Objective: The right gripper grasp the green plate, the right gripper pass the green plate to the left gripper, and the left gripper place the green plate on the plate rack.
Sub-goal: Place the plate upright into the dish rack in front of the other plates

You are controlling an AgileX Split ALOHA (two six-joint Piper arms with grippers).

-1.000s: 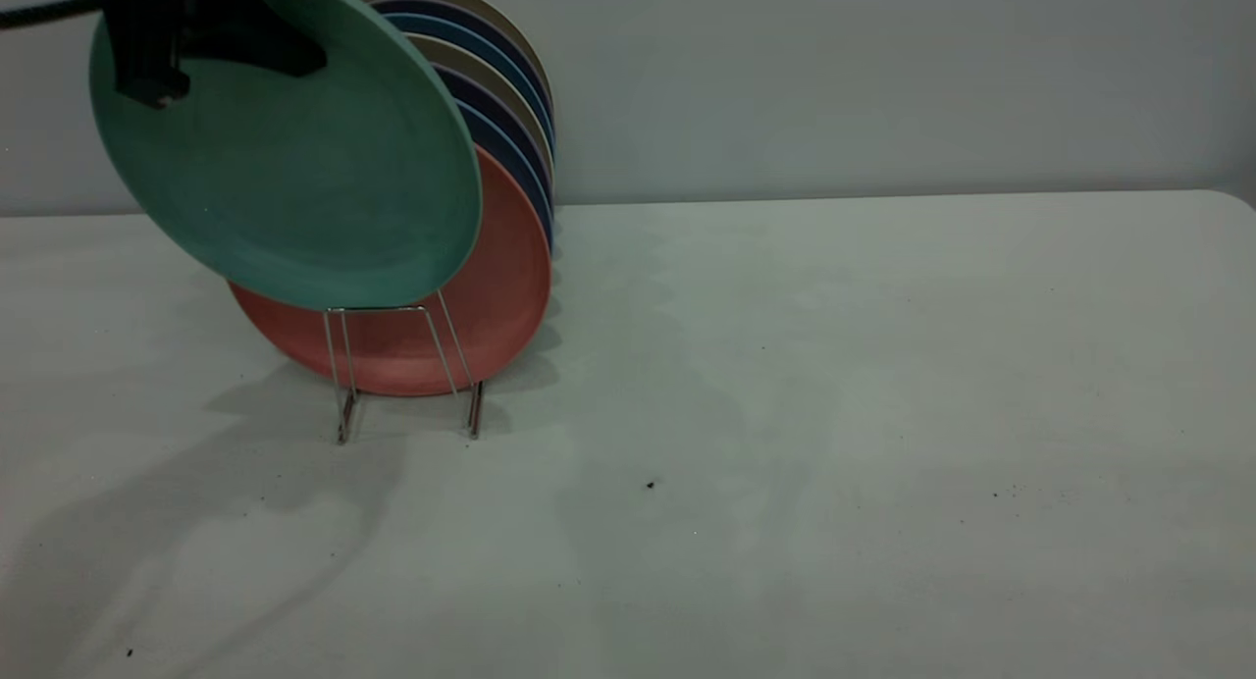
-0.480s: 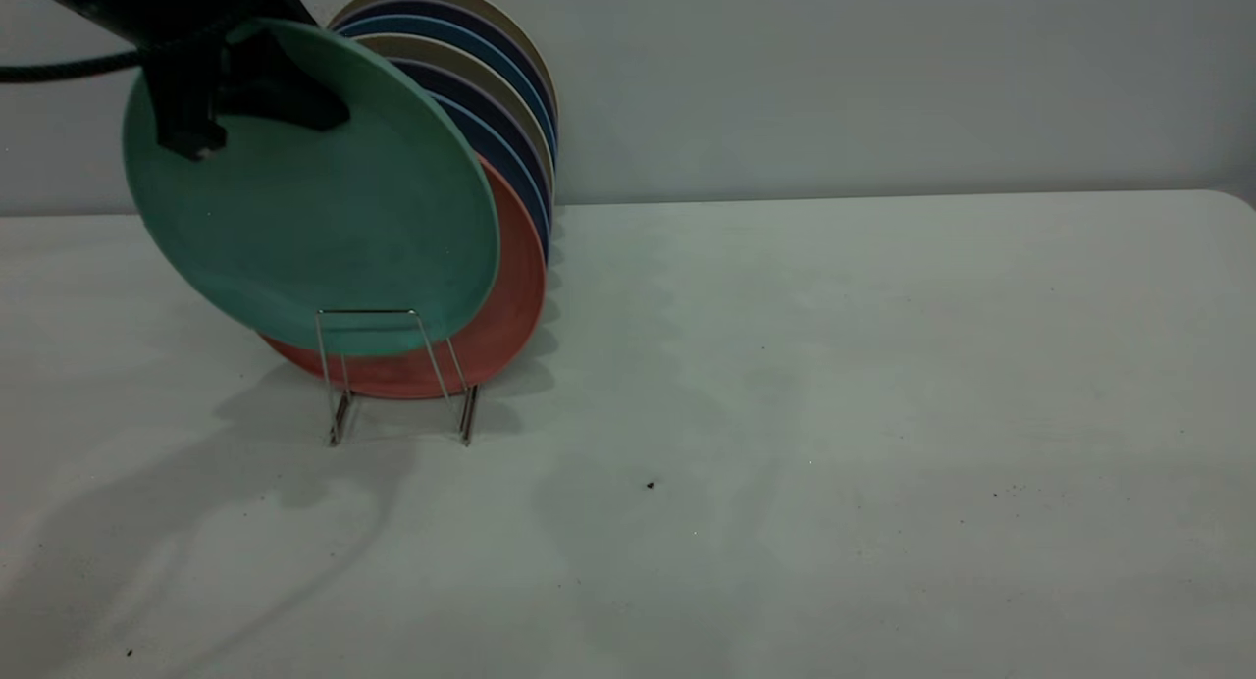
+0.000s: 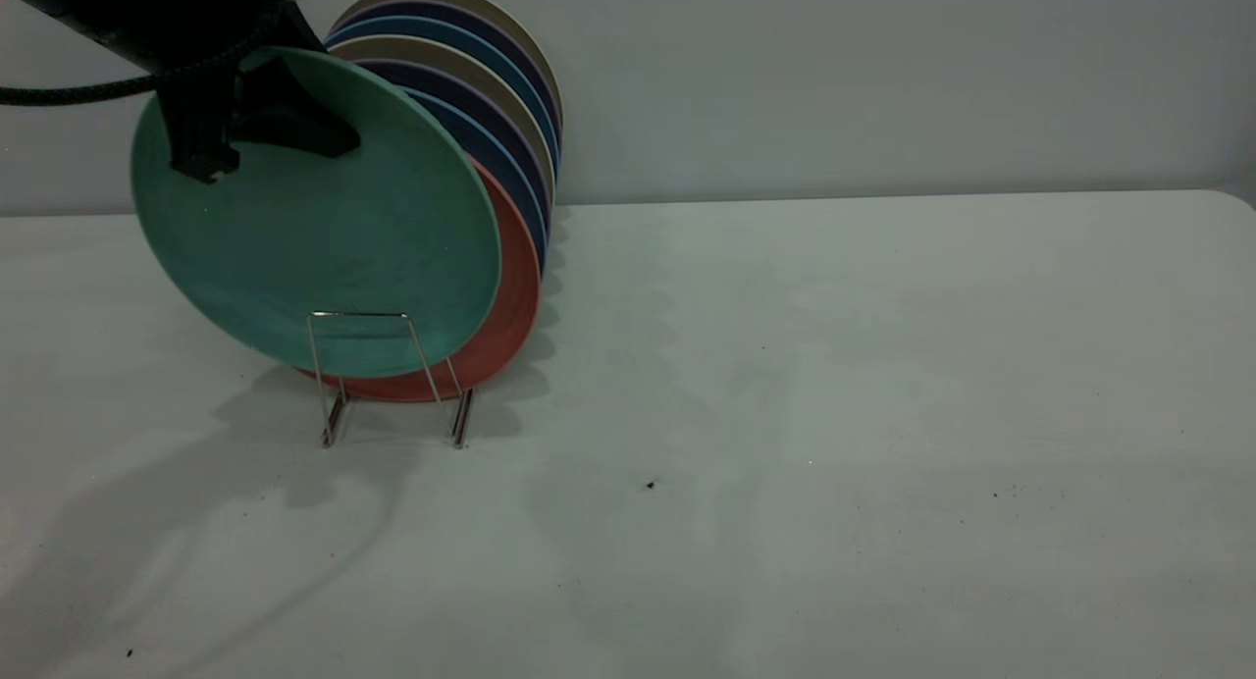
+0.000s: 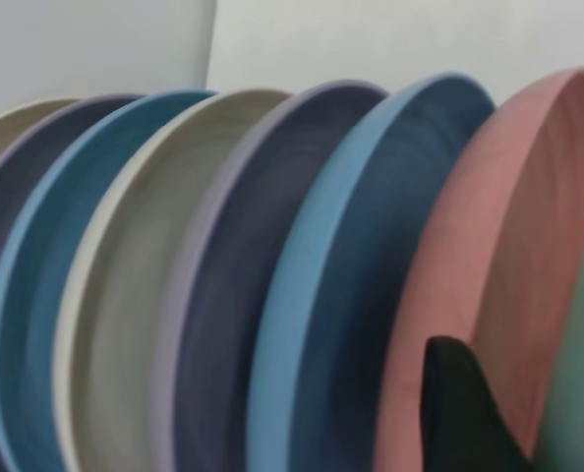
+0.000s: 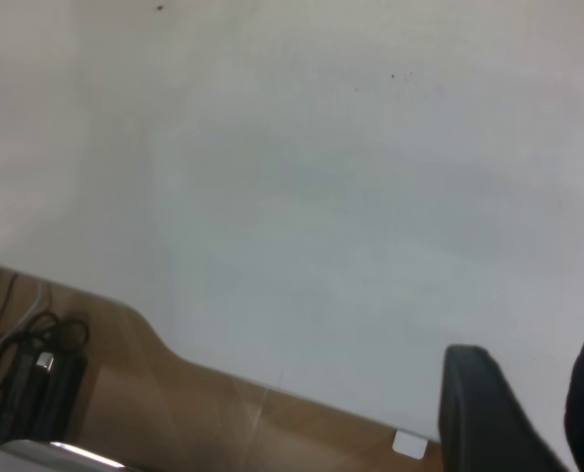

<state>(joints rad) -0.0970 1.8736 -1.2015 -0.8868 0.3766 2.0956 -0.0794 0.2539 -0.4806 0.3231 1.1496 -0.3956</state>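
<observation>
Last step: racking the plate.
The left gripper (image 3: 211,120) gripped the green plate (image 3: 314,218) by its top rim, its bottom edge behind the plate rack (image 3: 388,380) front loop; next, let go.

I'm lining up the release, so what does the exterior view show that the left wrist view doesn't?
Only the exterior view shows the plate rack standing on the table, the whole green plate with its lower edge behind the rack's front loop, and the left gripper shut on its upper rim. Only the left wrist view shows the racked plates' inner faces from close by, and a black fingertip next to the pink plate. Both show the green plate, the pink plate and the blue and beige plates behind.
</observation>
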